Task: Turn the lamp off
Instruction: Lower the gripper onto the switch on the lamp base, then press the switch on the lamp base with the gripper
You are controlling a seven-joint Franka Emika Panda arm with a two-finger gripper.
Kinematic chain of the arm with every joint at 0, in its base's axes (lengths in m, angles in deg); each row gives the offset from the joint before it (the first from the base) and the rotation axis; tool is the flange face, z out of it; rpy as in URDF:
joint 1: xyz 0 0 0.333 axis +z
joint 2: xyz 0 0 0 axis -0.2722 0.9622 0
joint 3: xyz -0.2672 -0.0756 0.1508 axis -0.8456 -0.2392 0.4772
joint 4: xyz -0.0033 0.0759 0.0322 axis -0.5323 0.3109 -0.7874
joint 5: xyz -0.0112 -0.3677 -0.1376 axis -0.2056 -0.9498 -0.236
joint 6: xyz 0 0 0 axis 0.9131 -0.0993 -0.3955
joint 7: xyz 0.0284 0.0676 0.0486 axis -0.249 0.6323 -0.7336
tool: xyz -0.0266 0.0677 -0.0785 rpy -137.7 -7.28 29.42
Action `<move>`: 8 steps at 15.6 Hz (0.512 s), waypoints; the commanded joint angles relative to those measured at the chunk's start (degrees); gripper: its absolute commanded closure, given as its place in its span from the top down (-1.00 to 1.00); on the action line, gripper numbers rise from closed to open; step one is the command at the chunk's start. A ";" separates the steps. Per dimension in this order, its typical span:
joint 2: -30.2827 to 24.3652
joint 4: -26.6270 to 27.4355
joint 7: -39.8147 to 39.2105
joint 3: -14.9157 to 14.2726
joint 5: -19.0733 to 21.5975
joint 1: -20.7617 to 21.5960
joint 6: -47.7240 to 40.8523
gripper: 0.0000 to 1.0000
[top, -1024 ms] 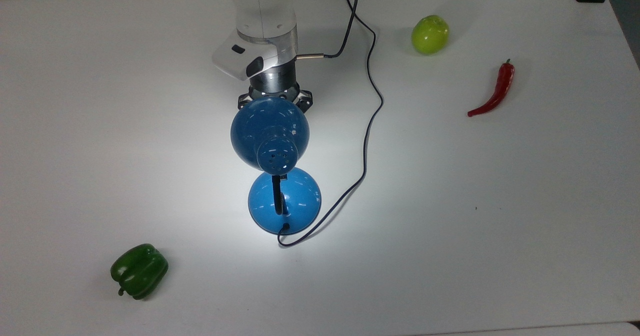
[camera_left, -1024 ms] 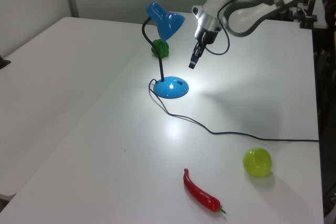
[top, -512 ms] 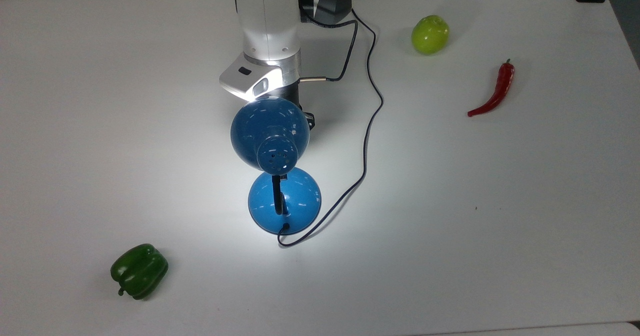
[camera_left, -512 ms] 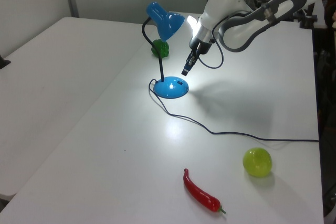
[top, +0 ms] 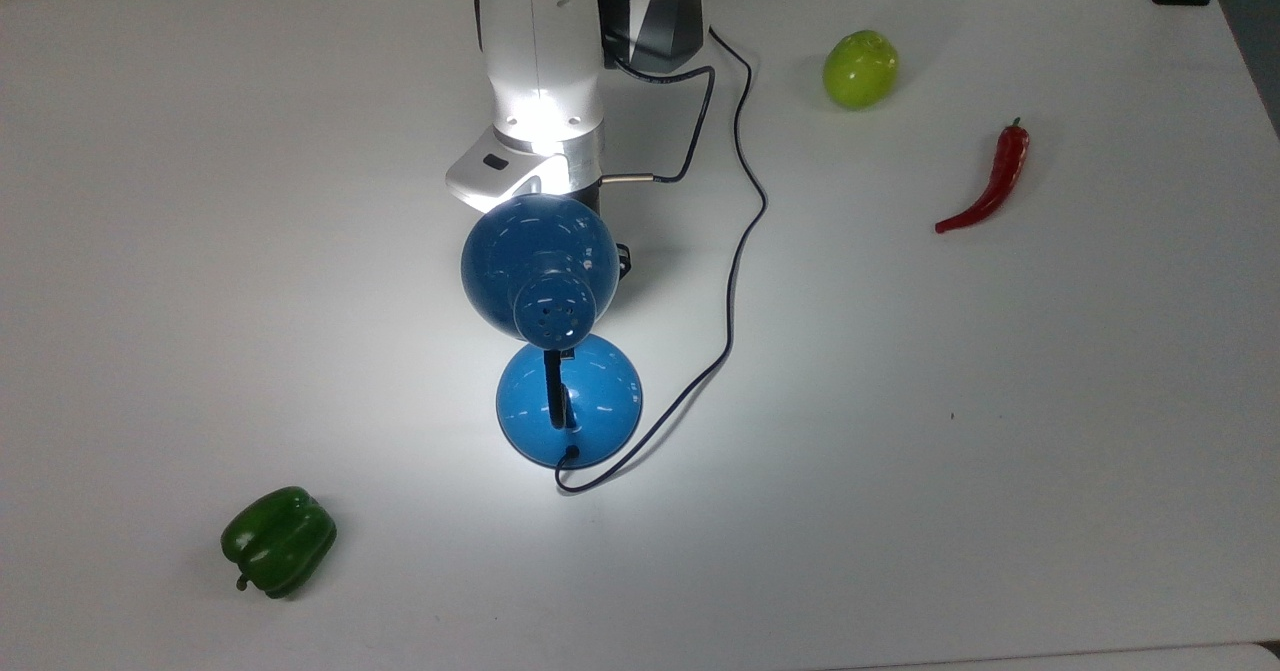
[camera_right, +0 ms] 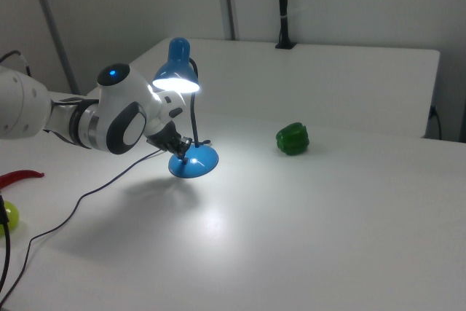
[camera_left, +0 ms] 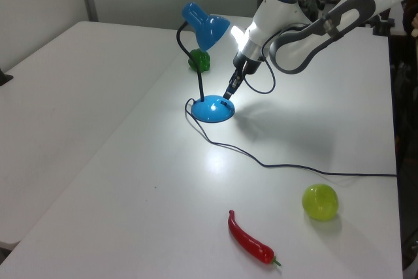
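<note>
Since the earlier frame the tool (camera_left: 228, 91) has dropped toward the lit lamp (camera_left: 212, 108) base; the fingers are shut, holding nothing; next, press its switch.

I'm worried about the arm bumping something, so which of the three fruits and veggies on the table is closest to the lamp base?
The green bell pepper, alone toward the top view's lower left. The green apple and red chili lie farther off, at the top view's upper right.
</note>
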 commanded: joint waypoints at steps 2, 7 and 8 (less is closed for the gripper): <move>1.16 -0.06 0.11 0.14 1.07 0.31 2.27 -1.00; 2.21 -0.15 0.11 0.23 0.99 0.31 4.28 -1.00; 2.48 -0.15 0.11 0.23 0.99 0.31 5.07 -1.00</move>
